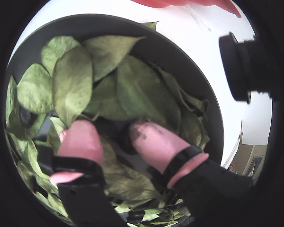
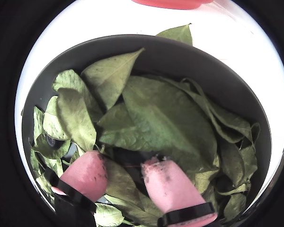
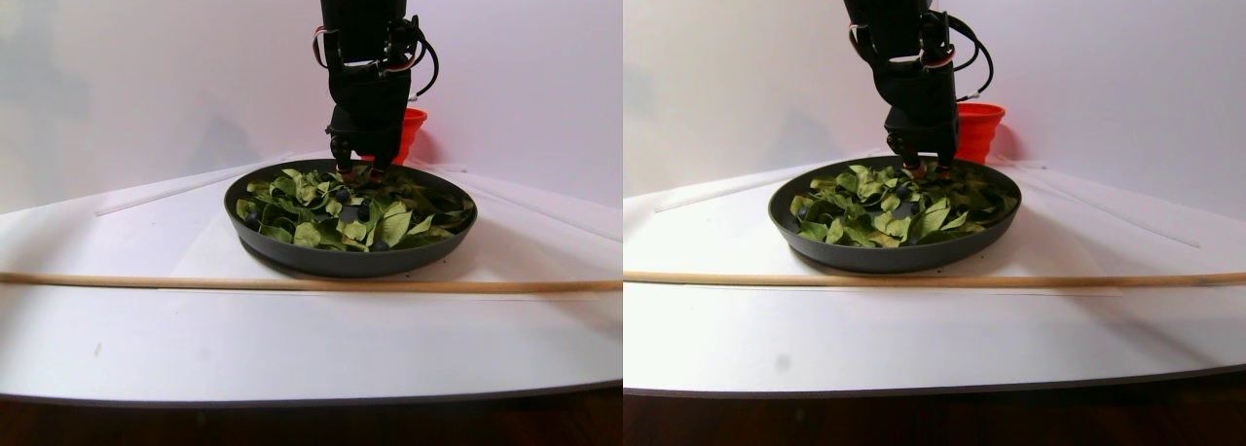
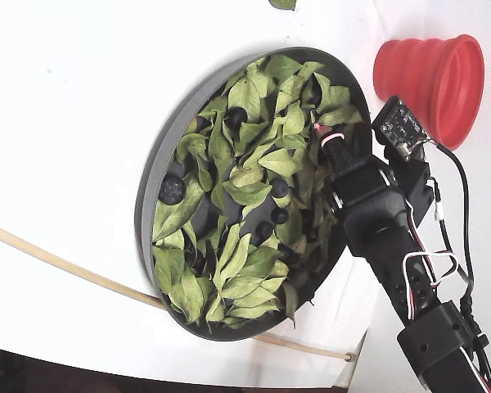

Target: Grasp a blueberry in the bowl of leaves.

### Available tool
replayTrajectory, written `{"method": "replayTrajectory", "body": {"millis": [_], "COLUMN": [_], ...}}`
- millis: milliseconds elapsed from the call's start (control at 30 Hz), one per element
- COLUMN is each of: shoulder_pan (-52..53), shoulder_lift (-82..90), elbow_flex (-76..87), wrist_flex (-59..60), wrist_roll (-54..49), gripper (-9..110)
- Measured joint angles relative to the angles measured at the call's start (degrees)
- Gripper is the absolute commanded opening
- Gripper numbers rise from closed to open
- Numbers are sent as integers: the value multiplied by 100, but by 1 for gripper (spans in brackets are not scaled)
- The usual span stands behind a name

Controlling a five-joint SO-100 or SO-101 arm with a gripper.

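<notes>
The dark grey bowl is full of green leaves; it also shows in both wrist views and the stereo pair view. Several dark blueberries lie among the leaves, such as one near the bowl's left side and another in the middle. One blueberry peeks out left of the fingers. My gripper is nearly shut, its pink fingertips pushed down into the leaves at the bowl's right side in the fixed view. A leaf and a dark gap lie between them; nothing is gripped.
A red ribbed cup stands beyond the bowl, close to the arm. A thin wooden stick lies across the white table in front of the bowl. One stray leaf lies outside the rim. A small camera module sits beside the gripper.
</notes>
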Motion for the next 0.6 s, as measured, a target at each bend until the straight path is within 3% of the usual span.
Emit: {"method": "replayTrajectory", "body": {"millis": [600], "shoulder_pan": [18], "shoulder_lift": [176], "elbow_flex": [369], "wrist_flex": [-141], "wrist_roll": [-387], "gripper": [13]}}
